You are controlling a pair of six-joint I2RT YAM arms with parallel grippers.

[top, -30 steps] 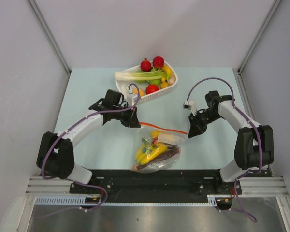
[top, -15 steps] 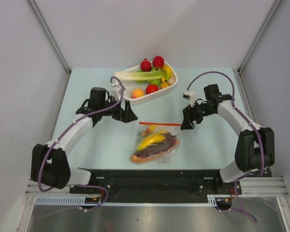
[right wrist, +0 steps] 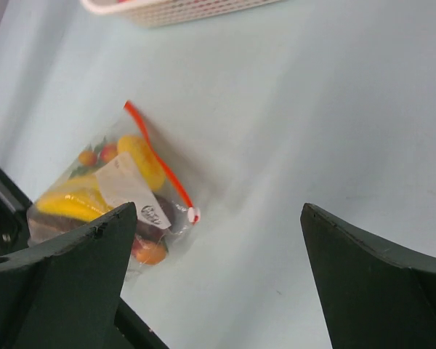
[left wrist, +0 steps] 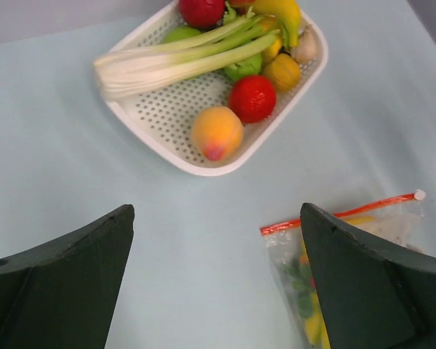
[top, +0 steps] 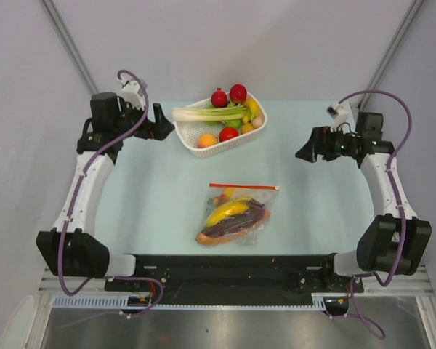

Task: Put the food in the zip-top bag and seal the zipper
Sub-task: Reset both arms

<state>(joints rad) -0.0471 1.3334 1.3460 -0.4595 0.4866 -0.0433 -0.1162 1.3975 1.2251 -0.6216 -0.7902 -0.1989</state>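
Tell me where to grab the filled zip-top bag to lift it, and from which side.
Take the zip-top bag by its zipper strip, coming from the far side, where the basket stands. The strip lies straight along the bag's far edge, while the food bulges on the near side, so a pinch there would probably catch thin flat plastic, not lumps.

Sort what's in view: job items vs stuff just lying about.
Job: zip-top bag; zipper; food in the bag: banana bunch, dark purple vegetable.
Lying about: white basket; inside it, leek, peach, other fruit.
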